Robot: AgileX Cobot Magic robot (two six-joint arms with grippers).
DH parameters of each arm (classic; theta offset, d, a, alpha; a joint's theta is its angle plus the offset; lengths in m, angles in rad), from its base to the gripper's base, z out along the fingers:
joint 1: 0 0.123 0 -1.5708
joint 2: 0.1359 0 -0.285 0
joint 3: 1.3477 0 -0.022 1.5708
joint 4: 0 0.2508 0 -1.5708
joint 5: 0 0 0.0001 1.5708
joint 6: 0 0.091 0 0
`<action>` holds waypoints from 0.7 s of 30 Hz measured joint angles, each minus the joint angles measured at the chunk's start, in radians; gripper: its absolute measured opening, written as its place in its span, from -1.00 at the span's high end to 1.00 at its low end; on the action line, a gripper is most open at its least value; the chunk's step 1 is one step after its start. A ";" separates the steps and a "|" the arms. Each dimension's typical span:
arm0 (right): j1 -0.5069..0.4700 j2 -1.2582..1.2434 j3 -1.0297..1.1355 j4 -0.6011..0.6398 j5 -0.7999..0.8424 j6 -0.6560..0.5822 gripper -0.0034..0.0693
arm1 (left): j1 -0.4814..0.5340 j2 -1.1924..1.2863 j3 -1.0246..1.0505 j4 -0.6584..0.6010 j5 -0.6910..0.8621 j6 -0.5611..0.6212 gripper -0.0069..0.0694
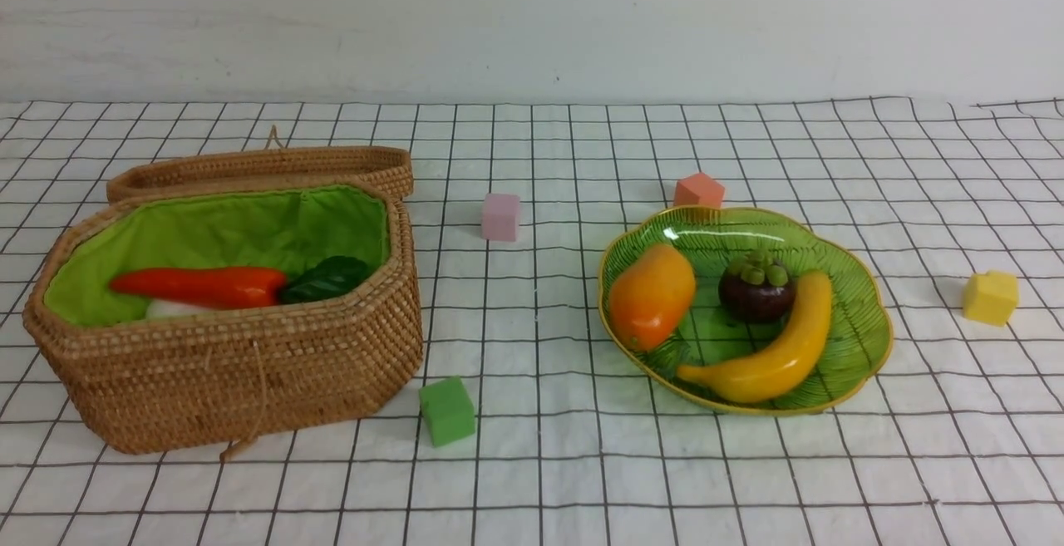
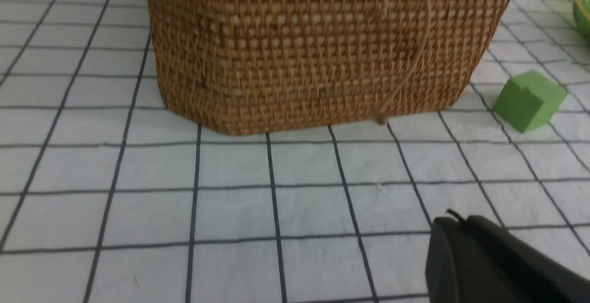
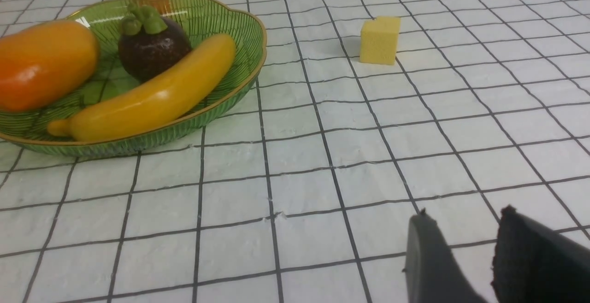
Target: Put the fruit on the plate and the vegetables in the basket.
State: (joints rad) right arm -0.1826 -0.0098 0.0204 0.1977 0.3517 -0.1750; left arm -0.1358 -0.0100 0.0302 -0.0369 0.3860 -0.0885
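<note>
White gridded cloth [image 1: 532, 479], left gripper [image 2: 454, 222] closed — near basket [image 2: 295, 58], right gripper [image 3: 461, 229] slightly parted, empty — plate [image 3: 221, 104] of fruit well apart.

In the front view neither arm shows. The radish [image 1: 170, 309] is mostly hidden under the pepper [image 1: 199, 286] and behind the basket [image 1: 249, 363] wall; no gourd can be made out. The left wrist view cuts off the basket's top and shows only a sliver of the plate [image 2: 581, 12]. The mango [image 3: 44, 63] runs off the right wrist view's edge
</note>
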 joint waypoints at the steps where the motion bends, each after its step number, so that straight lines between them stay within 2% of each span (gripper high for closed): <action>1: 0.000 0.000 0.000 0.000 0.000 0.000 0.25 | 0.000 0.000 0.000 0.001 0.002 0.000 0.82; 21: 0.000 0.000 0.000 0.000 0.000 0.000 0.25 | 0.003 0.000 0.000 0.005 0.001 0.000 0.77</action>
State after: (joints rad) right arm -0.1826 -0.0098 0.0204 0.1977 0.3517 -0.1750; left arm -0.1325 -0.0100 0.0303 -0.0315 0.3869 -0.0885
